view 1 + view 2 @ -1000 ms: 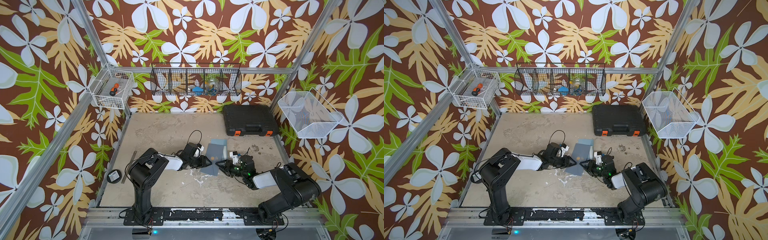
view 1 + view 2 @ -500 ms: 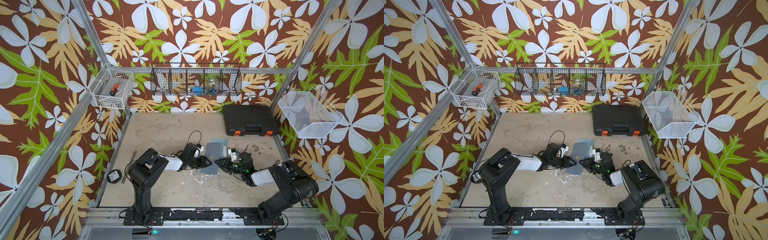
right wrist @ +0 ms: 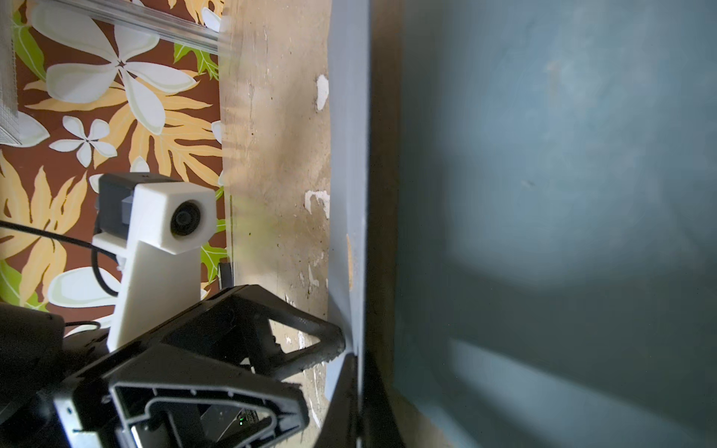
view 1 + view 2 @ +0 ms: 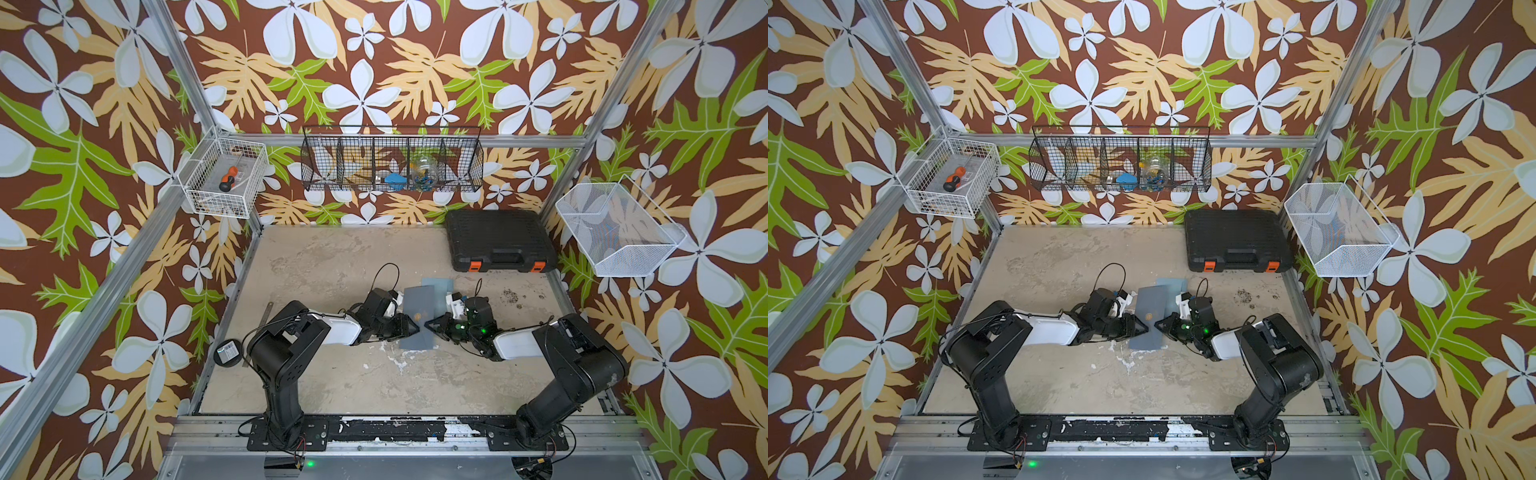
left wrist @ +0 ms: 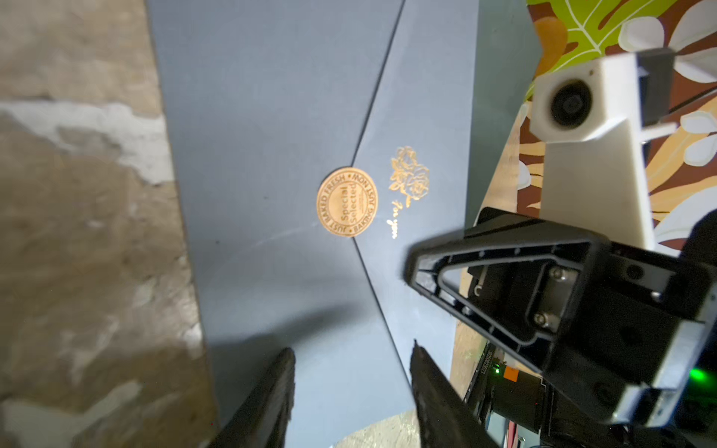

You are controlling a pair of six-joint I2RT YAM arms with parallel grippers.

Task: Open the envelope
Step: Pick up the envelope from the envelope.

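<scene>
Since a second ago the right hand (image 4: 429, 326) has slid in from 3 o'clock and clamped together on the edge of the envelope (image 4: 419, 305). It lies mid-desk (image 4: 332, 270), gold sticker (image 5: 347, 201) up. At its 9 o'clock the left hand (image 5: 351, 355) sits over it, fingers apart.

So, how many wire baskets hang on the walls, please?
3: white basket at the left, black basket on the back wall, mesh basket at the right.

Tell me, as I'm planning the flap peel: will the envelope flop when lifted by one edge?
Probably little: the envelope looks straight-edged where the right hand pinches it. Likely light: thin card. The sticker holds the flap, so pulling may tear it.
</scene>
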